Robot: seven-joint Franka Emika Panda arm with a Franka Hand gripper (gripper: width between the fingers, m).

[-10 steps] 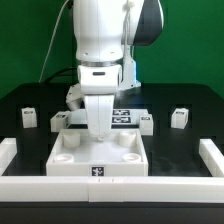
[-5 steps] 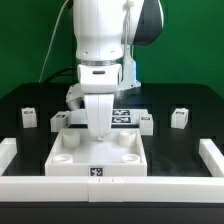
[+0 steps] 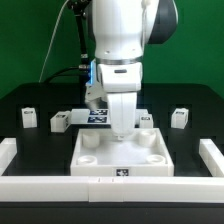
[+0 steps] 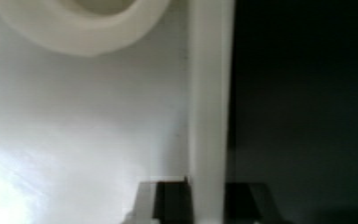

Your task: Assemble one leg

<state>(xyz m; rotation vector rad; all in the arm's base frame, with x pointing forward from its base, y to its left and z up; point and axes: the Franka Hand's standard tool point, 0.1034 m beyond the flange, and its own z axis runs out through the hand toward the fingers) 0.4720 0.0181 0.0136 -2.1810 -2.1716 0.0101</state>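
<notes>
The large white tray-shaped piece with round corner sockets lies on the black table, near the front. My gripper reaches down at the tray's rear wall. In the wrist view my gripper has its two dark fingers on either side of the tray's thin white wall, shut on it. One round socket shows beside the wall. Several small white legs stand behind the tray: two on the exterior view's left and two on its right.
The marker board lies behind the tray, partly hidden by my arm. White rails border the work area on the exterior view's left, right and front.
My arm and the tray have moved together toward the exterior view's right. The legs have not moved.
</notes>
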